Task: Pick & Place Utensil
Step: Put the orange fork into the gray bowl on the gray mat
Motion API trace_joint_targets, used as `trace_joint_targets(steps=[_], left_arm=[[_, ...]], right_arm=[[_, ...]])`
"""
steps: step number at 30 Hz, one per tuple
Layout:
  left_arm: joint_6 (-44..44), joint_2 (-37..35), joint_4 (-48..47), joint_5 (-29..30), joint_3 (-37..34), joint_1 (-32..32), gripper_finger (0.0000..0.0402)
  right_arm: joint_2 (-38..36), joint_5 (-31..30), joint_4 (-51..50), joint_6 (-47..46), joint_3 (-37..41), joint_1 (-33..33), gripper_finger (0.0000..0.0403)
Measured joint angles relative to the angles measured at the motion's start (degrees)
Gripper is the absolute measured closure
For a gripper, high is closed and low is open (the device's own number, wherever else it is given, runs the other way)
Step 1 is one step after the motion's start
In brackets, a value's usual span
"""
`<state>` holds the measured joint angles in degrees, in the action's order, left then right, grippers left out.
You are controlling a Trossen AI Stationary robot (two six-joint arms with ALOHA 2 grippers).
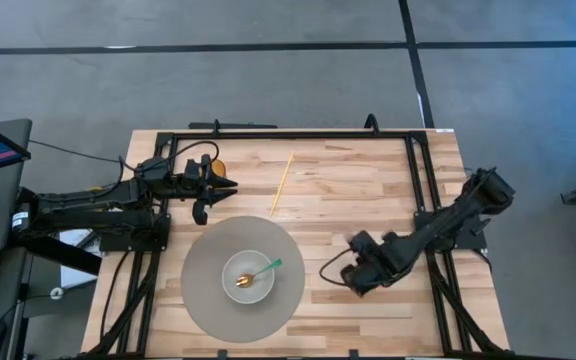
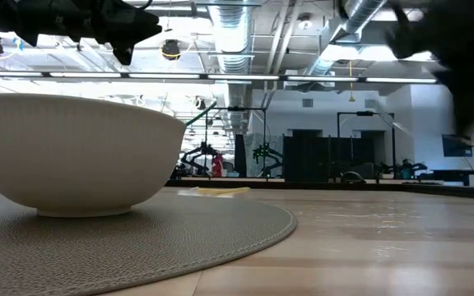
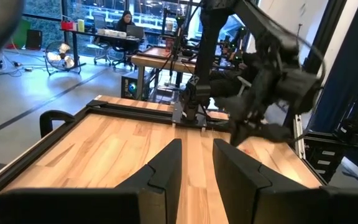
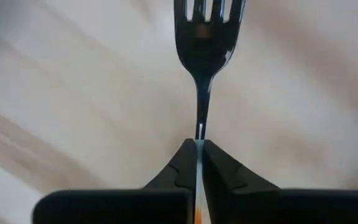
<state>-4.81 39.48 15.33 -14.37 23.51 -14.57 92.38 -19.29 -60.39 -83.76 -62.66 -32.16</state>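
Observation:
A metal fork [image 4: 205, 43] shows in the right wrist view, its tines pointing away from my right gripper [image 4: 199, 146], which is shut on it. That gripper [image 1: 356, 275] is over the table's right half, beside the grey round mat [image 1: 200, 300]. A white bowl [image 1: 248, 276] stands on the mat and holds a gold spoon with a green handle [image 1: 260, 270]. My left gripper [image 1: 224, 187] hovers open beyond the mat's far-left side, touching nothing. My right gripper pinches the fork's thin stem [image 4: 199, 134] between its two fingertips, the fingers lying along the fork. The neck and tines stick out past the fingertips, with the wooden tabletop behind them. The handle end is hidden between the fingers.
A thin yellow stick [image 1: 281, 184] lies on the wood at the far middle. A black frame [image 1: 298, 134] runs along the table's far, left and right sides. In the low view the bowl [image 2: 72, 152] and mat [image 2: 155, 238] fill the left; bare wood [image 2: 385, 238] lies to the right.

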Motion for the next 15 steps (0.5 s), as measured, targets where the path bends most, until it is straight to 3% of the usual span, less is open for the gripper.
trace_joint_targets(steps=[4, 7, 11, 15], left_arm=[[0.0, 0.0, 0.2, 0.0, 0.0, 0.0, 0.0309], [0.0, 0.0, 0.2, 0.0, 0.0, 0.0, 0.0309], [0.0, 0.0, 0.2, 0.0, 0.0, 0.0, 0.0309], [0.0, 0.0, 1.6, 0.0, 0.0, 0.0, 0.0309]], right_arm=[[-1.7, -27.7, 0.5, 11.9, -3.3, 0.1, 0.0396], [-2.4, -43.5, 4.8, 18.0, -4.3, 1.5, 0.0395], [-3.2, -54.9, 12.4, 24.1, -4.7, 5.1, 0.0398], [-3.3, -56.9, 24.4, 34.5, -4.7, 10.6, 0.0396]])
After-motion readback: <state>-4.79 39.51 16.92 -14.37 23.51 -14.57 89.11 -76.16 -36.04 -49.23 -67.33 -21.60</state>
